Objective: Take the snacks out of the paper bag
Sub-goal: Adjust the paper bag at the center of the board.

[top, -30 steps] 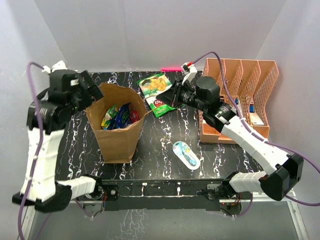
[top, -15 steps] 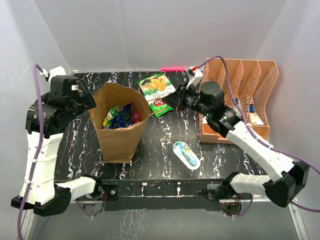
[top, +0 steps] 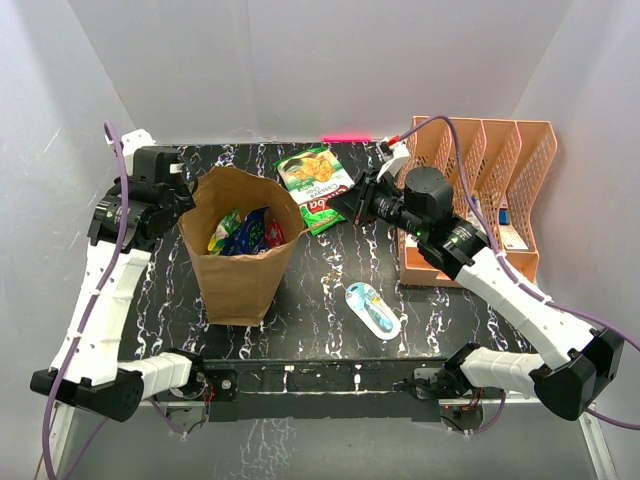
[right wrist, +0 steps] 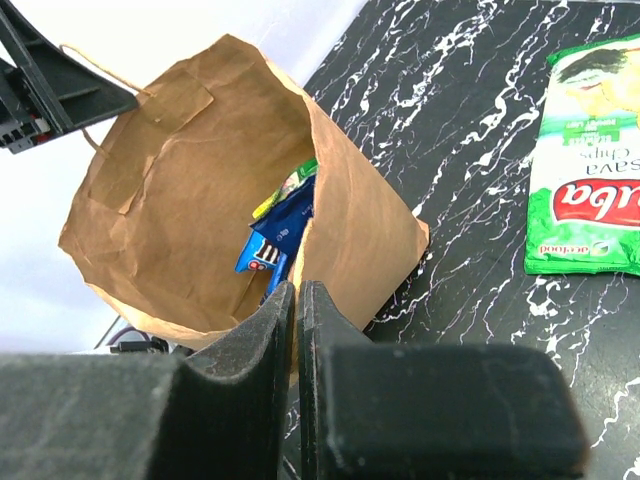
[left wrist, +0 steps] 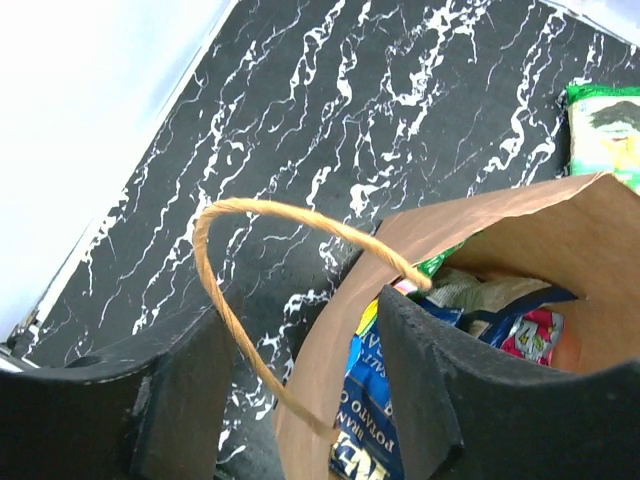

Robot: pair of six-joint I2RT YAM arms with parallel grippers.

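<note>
Spread left tool (left wrist: 300, 310) flanks the paper bag (top: 240, 265)'s 9 o'clock handle (left wrist: 228, 285), probably steadying it. Right tool (right wrist: 297, 292), pressed together and empty, hovers at 3 o'clock. 1 green chip bag (top: 312, 185) lies out on the tabletop (top: 330, 270), other snacks (top: 245, 232) inside.

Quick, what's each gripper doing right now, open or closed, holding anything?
Left gripper: jaws open, the paper bag's rim between them, nothing clamped.
Right gripper: jaws shut, holding nothing.

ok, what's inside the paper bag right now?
Inside the paper bag: a blue packet, a yellow-green packet and a red packet, bunched together. Anything beneath them is covered by those packets and the bag's walls.
</note>
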